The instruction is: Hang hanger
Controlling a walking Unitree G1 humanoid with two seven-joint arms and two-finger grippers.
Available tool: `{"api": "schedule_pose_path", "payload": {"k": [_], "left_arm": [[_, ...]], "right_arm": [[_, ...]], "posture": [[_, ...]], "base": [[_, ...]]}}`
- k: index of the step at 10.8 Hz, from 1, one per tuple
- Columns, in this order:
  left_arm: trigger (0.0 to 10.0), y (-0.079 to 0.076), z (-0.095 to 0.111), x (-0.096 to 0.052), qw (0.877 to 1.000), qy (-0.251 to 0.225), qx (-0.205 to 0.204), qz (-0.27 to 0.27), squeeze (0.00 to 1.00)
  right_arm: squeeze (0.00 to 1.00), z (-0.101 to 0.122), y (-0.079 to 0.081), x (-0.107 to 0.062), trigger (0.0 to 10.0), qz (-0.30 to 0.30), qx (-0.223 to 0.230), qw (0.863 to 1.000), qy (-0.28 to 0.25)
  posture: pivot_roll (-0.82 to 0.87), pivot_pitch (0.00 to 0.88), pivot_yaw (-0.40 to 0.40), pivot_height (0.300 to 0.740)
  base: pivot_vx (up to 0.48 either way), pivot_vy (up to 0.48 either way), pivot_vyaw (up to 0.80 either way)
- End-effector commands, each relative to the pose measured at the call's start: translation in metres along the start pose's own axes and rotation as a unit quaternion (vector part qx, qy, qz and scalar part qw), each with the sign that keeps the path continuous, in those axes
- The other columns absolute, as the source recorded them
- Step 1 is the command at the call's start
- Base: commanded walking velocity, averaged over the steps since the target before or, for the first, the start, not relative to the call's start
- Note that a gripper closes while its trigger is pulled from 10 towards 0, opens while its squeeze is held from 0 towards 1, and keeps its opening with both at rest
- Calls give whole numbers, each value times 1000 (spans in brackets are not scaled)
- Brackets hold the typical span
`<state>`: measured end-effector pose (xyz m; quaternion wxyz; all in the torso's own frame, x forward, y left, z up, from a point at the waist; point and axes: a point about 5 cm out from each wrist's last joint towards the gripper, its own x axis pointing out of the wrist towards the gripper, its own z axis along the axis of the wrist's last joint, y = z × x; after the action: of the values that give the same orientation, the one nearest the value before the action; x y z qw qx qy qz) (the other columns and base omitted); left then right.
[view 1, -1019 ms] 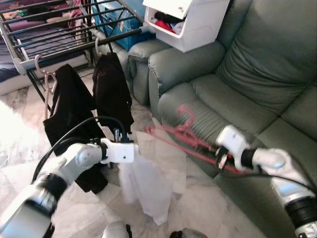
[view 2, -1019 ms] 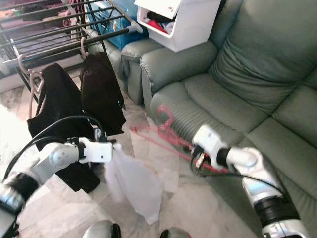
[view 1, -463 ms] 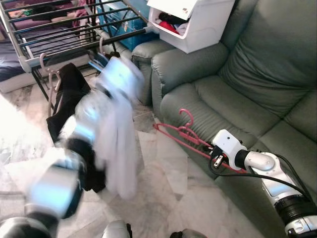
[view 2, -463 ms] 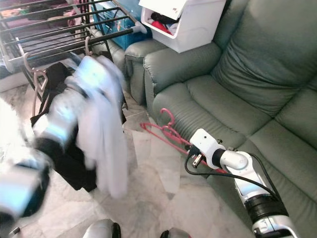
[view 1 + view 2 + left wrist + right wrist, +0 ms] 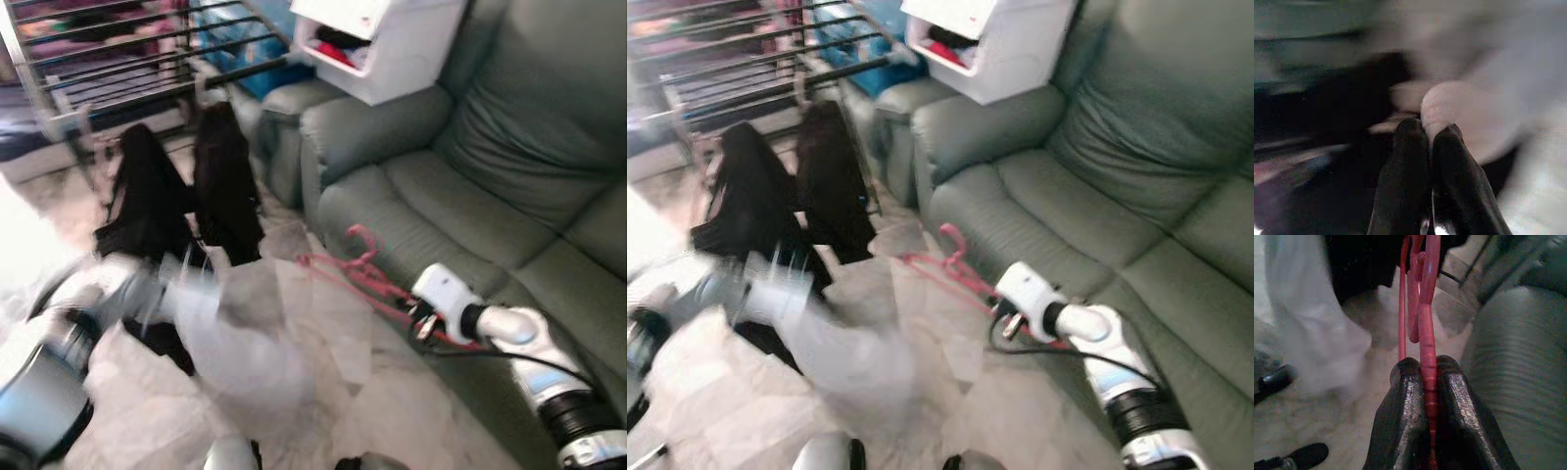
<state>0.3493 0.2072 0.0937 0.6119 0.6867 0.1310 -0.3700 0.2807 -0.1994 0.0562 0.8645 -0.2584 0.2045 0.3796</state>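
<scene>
My right gripper point(image 5: 1428, 366) is shut on a red plastic hanger point(image 5: 361, 266), held low in front of the green sofa point(image 5: 509, 176); the hook points toward the drying rack point(image 5: 118, 69). Out at the lower left, my blurred left arm holds a white garment point(image 5: 245, 343) that hangs low over the floor. In the left wrist view the left gripper point(image 5: 1428, 133) is shut on that white cloth point(image 5: 1464, 112). Two black garments point(image 5: 223, 181) hang on hangers from the rack's front rail.
A white storage box point(image 5: 387, 39) with clothes in it rests on the sofa's armrest. The metal rack stands at the back left over the pale marble floor point(image 5: 392, 401). My feet point(image 5: 828, 455) show at the lower edge.
Half a second ago the left arm was swung up toward the rack with the white garment; now it is back down low. The right gripper still holds the red hanger in much the same place.
</scene>
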Motion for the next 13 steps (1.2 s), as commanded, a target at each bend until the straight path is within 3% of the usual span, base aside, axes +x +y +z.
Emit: {"api": "schedule_pose_path", "payload": {"k": [1,3,4,5,6,7,8,10,13], "left_arm": [[10000,42,15,-5,991,-34,-8,128,0],[10000,56,32,-2,974,-90,-75,196,0],[10000,54,39,0,971,-106,-88,193,0],[10000,51,38,0,970,-108,-98,193,0],[10000,48,31,0,967,-92,-141,193,0],[10000,47,23,2,966,-63,-160,191,0],[10000,49,15,2,954,-33,-218,205,0],[10000,62,15,-1,924,-45,-287,247,0],[10000,68,25,-2,900,-74,-325,280,0]], "right_arm": [[0,0,-1,-1,10000,-3,-9,1000,0],[0,6,-7,3,10000,-21,-16,1000,-10],[0,11,-12,4,10000,-38,-15,999,-17],[0,18,-14,6,10000,-46,-7,998,-34],[0,22,-11,9,10000,-43,-7,998,-45],[0,23,-8,12,10000,-47,-5,998,-50],[0,23,-5,14,10000,-47,-1,997,-53],[0,26,-2,14,10000,-51,-3,996,-67],[0,27,-12,9,10000,-86,-15,993,-75]], "posture": [[-47,0,-7,740],[-36,0,-13,740],[-39,0,-15,740],[-38,0,-19,740],[-37,0,-20,740],[-34,0,-23,740],[-33,0,-25,740],[-33,0,-24,740],[-35,0,-17,740]], "base": [[0,0,0],[0,0,0],[0,0,0],[0,0,0],[0,0,0],[0,0,0],[0,0,0],[0,0,0],[0,0,0]]}}
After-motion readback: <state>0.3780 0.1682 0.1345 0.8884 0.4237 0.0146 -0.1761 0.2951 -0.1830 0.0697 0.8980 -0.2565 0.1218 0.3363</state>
